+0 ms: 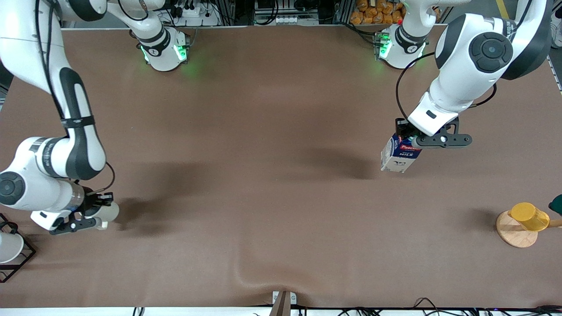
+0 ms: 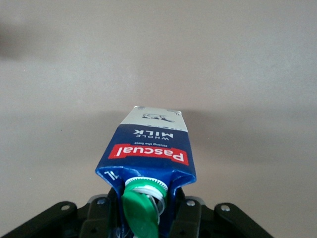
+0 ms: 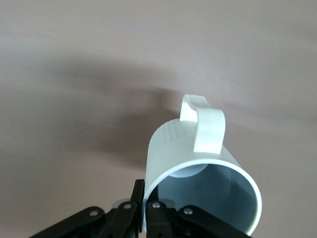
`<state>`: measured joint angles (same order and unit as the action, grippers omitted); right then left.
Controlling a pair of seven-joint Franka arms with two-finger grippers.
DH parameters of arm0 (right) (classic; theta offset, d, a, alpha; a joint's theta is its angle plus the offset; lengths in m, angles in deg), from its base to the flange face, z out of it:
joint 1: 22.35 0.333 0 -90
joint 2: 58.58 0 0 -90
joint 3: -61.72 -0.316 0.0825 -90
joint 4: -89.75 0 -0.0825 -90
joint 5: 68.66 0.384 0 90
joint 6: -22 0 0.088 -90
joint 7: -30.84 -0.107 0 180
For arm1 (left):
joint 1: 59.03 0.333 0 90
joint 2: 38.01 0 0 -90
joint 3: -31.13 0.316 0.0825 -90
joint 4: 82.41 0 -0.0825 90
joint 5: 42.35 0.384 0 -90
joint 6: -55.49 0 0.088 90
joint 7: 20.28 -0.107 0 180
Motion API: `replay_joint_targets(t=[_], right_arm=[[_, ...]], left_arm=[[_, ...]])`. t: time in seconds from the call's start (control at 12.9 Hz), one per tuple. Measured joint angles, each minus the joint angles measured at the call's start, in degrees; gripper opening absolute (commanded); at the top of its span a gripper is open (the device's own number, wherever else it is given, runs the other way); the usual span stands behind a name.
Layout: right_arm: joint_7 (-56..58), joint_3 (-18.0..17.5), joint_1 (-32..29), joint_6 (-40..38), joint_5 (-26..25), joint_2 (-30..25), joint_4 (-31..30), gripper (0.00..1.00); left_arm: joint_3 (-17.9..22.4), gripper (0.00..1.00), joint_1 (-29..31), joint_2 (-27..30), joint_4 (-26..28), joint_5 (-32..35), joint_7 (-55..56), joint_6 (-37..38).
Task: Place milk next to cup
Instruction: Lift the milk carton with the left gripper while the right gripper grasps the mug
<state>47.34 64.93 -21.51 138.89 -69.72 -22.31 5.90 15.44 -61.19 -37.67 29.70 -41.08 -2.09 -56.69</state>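
Observation:
The milk (image 1: pixel 398 157), a dark blue and white carton with a red label band, hangs tilted in my left gripper (image 1: pixel 406 137) above the table toward the left arm's end. In the left wrist view the fingers clamp the carton's top (image 2: pixel 148 148) on both sides of the green cap (image 2: pixel 141 210). My right gripper (image 1: pixel 94 211) is shut on the rim of the cream-white cup (image 1: pixel 109 212) and holds it above the table at the right arm's end. In the right wrist view one finger is inside and one outside the cup's wall (image 3: pixel 198 163), with the handle (image 3: pixel 208 126) up.
A yellow cup (image 1: pixel 529 216) hangs on a round-based wooden mug stand at the left arm's end, with a dark green object (image 1: pixel 556 204) at the view's edge. A plain white cup in a black wire frame (image 1: pixel 9 250) stands at the right arm's end.

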Motion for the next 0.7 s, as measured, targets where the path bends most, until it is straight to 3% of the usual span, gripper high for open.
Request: replay_joint_targets(t=[0.31, 0.7], right_arm=[[-6.63, -0.34, 7.91, -0.07, 1.61, 0.04, 0.80, 0.00], [-26.97, -0.55, 19.61, -0.02, 2.14, 0.38, 1.95, 0.00]], left_arm=[[0.00, 0.38, 0.01, 1.27, -0.26, 0.00, 0.41, 0.04], [-1.21, 0.38, 0.00, 2.79, -0.34, -0.25, 1.73, 1.85]])
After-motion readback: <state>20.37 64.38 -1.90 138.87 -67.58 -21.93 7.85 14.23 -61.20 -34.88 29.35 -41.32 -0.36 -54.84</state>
